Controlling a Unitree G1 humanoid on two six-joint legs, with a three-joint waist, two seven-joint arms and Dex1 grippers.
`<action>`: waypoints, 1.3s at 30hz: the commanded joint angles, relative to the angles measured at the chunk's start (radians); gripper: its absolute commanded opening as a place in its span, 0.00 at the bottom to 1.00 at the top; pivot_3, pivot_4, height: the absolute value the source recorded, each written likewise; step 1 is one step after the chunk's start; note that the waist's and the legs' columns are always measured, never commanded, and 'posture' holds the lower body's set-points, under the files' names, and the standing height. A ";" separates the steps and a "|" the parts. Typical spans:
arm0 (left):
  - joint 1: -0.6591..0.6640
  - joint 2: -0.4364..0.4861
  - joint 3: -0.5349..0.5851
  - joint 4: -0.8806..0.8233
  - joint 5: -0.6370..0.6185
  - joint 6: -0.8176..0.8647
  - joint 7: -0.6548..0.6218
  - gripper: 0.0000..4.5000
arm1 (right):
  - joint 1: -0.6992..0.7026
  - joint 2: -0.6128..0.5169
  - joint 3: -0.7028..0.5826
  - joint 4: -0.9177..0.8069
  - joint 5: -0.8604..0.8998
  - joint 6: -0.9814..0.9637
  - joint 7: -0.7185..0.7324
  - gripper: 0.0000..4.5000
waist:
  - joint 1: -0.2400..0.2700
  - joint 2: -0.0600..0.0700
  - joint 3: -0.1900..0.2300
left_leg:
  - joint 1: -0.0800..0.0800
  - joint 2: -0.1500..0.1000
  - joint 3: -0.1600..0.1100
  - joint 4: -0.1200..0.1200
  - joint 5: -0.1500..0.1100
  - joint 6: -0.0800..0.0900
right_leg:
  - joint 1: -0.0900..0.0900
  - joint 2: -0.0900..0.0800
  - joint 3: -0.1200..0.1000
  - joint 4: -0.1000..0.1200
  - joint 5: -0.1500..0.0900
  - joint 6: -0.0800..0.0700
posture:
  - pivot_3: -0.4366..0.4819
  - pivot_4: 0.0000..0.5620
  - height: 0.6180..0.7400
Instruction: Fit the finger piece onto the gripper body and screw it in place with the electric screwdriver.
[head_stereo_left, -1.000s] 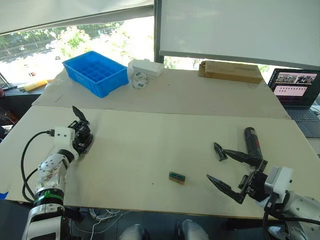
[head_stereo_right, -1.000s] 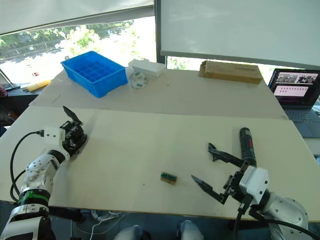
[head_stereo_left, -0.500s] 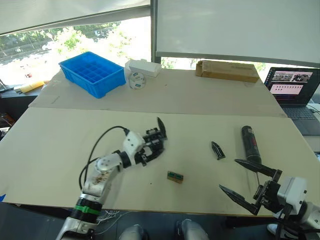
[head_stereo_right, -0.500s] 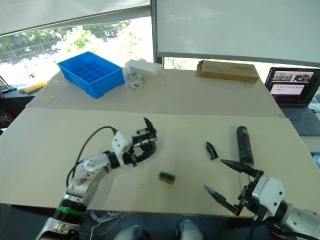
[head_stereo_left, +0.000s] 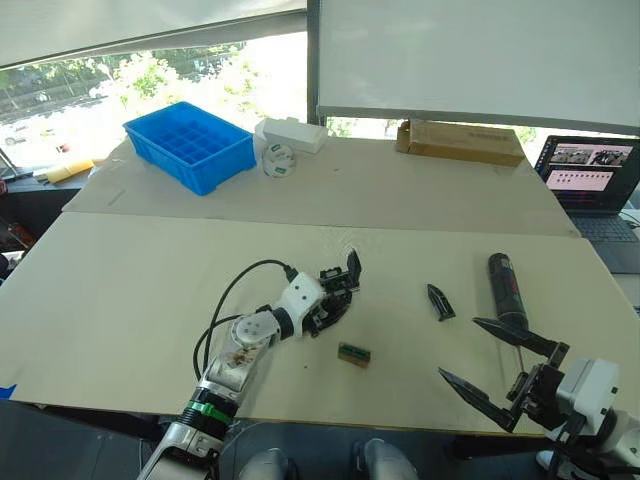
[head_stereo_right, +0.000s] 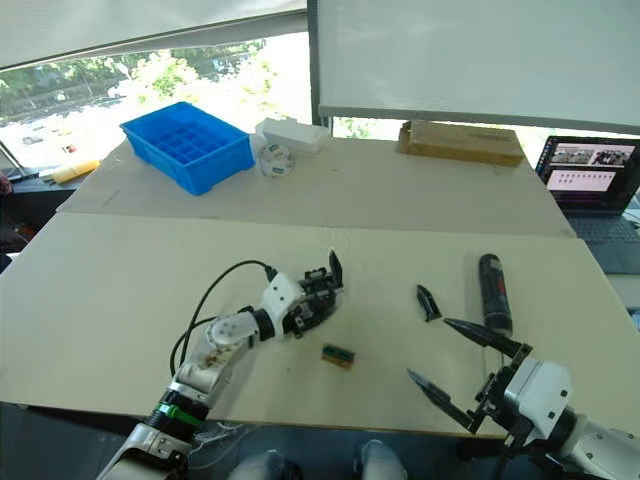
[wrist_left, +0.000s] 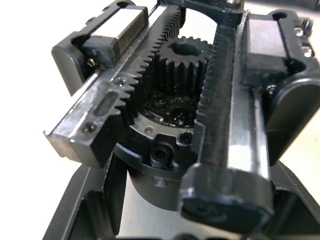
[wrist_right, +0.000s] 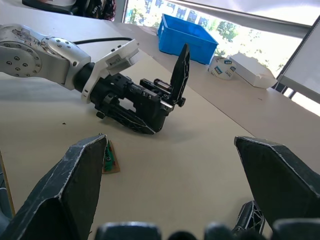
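Evidently the job has barely begun: in the left eye view the finger piece (head_stereo_left: 438, 301), a small matte black wedge, lies loose on the pale desk (head_stereo_left: 150, 290), between the gripper body (head_stereo_left: 334, 300) and the electric screwdriver (head_stereo_left: 506, 289), touching neither. The left end effector (head_stereo_left: 322, 312) is pinched on the gripper body, whose one pointed finger stands up. The right end effector (head_stereo_left: 500, 370) hangs spread wide, empty, near the screwdriver's thin bit. Fitting and screwing are both left.

From the left wrist, the gripper body (wrist_left: 190, 100) shows toothed racks around a central gear, hard black plastic with small screws.

From the right wrist, a green-and-tan block (wrist_right: 110, 159) lies just beside the gripper body; the dark ribbed tip by the right finger is probably the finger piece.
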 joint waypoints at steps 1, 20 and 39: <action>0.019 -0.020 0.020 -0.059 -0.061 0.043 -0.021 0.52 | -0.001 -0.001 -0.007 -0.040 0.007 -0.016 -0.009 1.00 | 0.001 0.000 0.000 | 0.000 0.000 0.000 0.000 0.000 0.000 | 0.000 0.000 0.000 0.000 0.000 0.000 | 0.48 0.27 1.00; -0.087 0.248 0.127 0.197 -0.202 -0.124 -0.496 0.99 | 0.042 0.004 -0.006 -0.067 0.007 -0.013 -0.024 1.00 | 0.006 0.001 -0.001 | 0.000 0.000 0.000 0.000 0.000 0.000 | 0.000 -0.001 -0.001 0.000 -0.002 0.004 | 0.48 0.27 1.00; -0.477 0.072 0.096 0.864 -0.070 -0.431 -0.752 0.99 | 0.076 0.003 0.007 -0.127 -0.007 0.013 -0.070 1.00 | -0.003 0.001 0.000 | -0.006 -0.001 0.000 0.011 -0.004 0.008 | 0.000 0.000 -0.002 0.000 0.000 0.007 | 0.48 0.27 1.00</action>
